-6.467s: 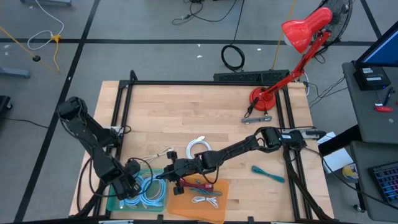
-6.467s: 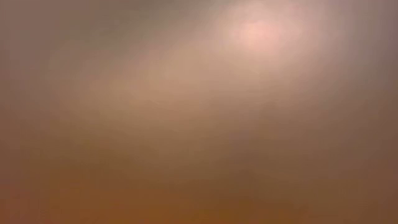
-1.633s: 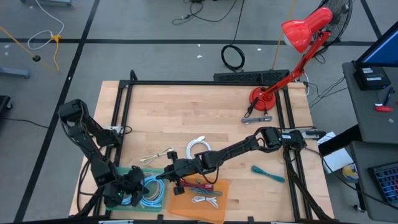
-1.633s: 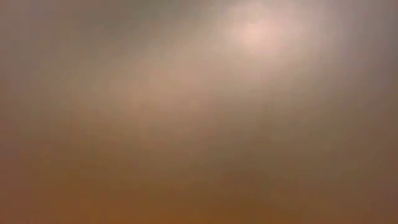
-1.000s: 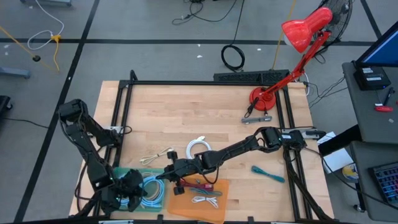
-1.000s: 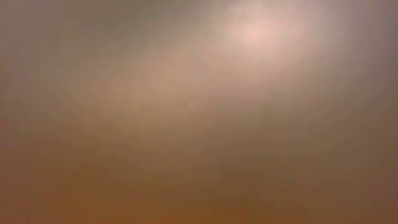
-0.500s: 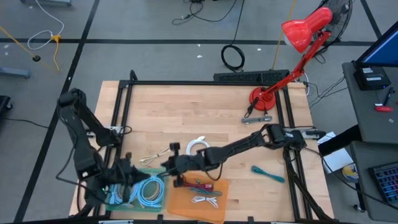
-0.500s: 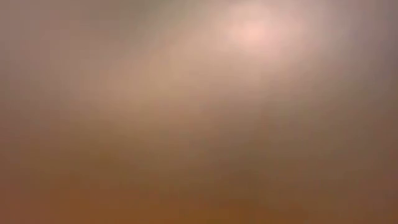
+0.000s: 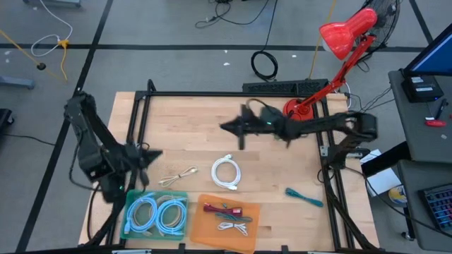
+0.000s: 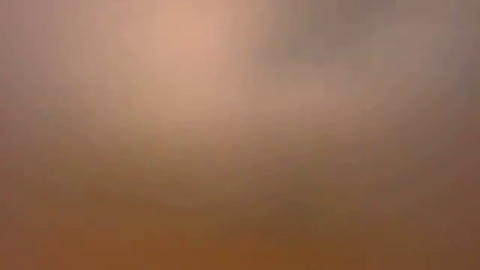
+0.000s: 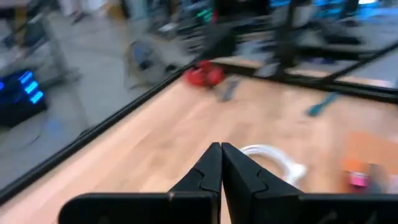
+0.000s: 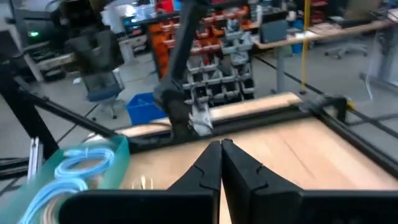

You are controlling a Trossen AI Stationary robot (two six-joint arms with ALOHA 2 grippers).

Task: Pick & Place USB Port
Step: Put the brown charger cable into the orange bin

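In the high view an orange tray [image 9: 244,229] near the table's near edge holds a red-ended USB piece [image 9: 222,209] and a small white cable [image 9: 233,227]. A green tray [image 9: 129,224] beside it, to its left, holds two blue cable coils [image 9: 157,214]. My left gripper [image 9: 159,153] [image 11: 221,148] is shut and hovers over the table's left part, beyond the green tray. My right gripper [image 9: 224,127] [image 12: 221,145] is shut above the table's middle, toward the far side. Neither holds anything. The low view shows only blur.
A white coiled cable [image 9: 226,171] and a thin pale cable [image 9: 180,176] lie on the wood between the trays and the table's middle. A teal item [image 9: 304,196] lies to the right. A red desk lamp [image 9: 296,109] stands at the far right corner. A black frame rims the table.
Both arms have swung quickly up and away from the trays. The left gripper left the green tray and moved toward the far side. The right gripper left the orange tray's edge and moved toward the far edge and right. The trays and cables stayed put.
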